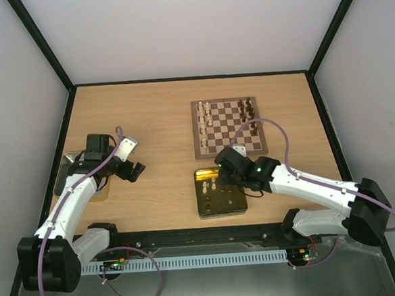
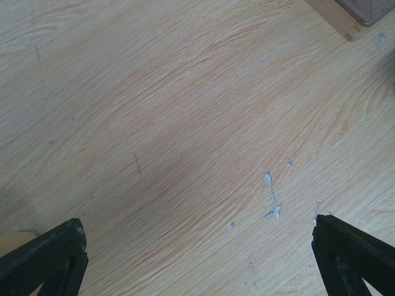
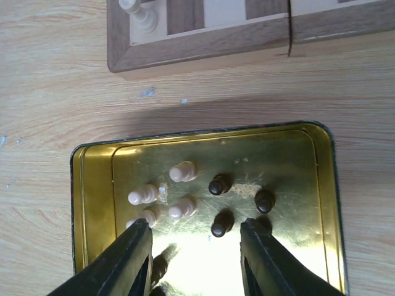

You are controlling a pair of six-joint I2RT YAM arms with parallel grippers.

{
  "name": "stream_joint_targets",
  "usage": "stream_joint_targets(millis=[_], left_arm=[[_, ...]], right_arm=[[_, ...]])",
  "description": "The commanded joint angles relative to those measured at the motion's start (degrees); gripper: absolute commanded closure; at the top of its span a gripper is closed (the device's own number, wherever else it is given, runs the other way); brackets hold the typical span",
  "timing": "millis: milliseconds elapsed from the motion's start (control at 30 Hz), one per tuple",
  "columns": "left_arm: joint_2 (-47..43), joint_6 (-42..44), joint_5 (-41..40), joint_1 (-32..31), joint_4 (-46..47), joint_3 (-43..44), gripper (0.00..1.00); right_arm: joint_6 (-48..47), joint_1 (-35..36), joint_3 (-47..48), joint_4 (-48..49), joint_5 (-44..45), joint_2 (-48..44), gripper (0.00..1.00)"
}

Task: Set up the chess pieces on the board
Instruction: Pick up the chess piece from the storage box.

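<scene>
The chessboard [image 1: 228, 126] lies at the table's middle right, with cream pieces [image 1: 204, 117] along its left side and dark pieces [image 1: 247, 108] on its right. Its near edge shows in the right wrist view [image 3: 203, 46]. In front of it a gold tin [image 1: 219, 194] holds several cream pawns [image 3: 182, 171] and dark pawns [image 3: 217, 184]. My right gripper [image 3: 196, 237] is open and empty over the tin, a dark pawn [image 3: 221, 224] between its fingers. My left gripper [image 2: 200, 246] is open and empty over bare table [image 2: 185, 123] at the left.
A grey metal tray [image 1: 68, 165] sits at the left table edge under the left arm. A wooden corner [image 2: 355, 15] shows at the top right of the left wrist view. Black frame rails and white walls enclose the table.
</scene>
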Motion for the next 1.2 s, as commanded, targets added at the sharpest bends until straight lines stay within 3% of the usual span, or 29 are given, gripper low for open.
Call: stream_joint_targets(millis=[0,333,1167], left_arm=[[0.07,-1.07,2.72,-0.15,0.67,0.89,0.01],[-1.82,-1.43,2.64,-0.17,1.32,0.33,0.01],[-2.21,-1.44,2.76,-0.39,1.55,0.11,0.01]], right_arm=[[-3.80,-0.70,5.10,-4.17,-1.43,5.77,0.60],[-7.37,-1.50,8.81,-0.58,-6.91,18.69,0.69],[-11.11,-4.85,9.90,4.40,-9.72,27.55,0.78]])
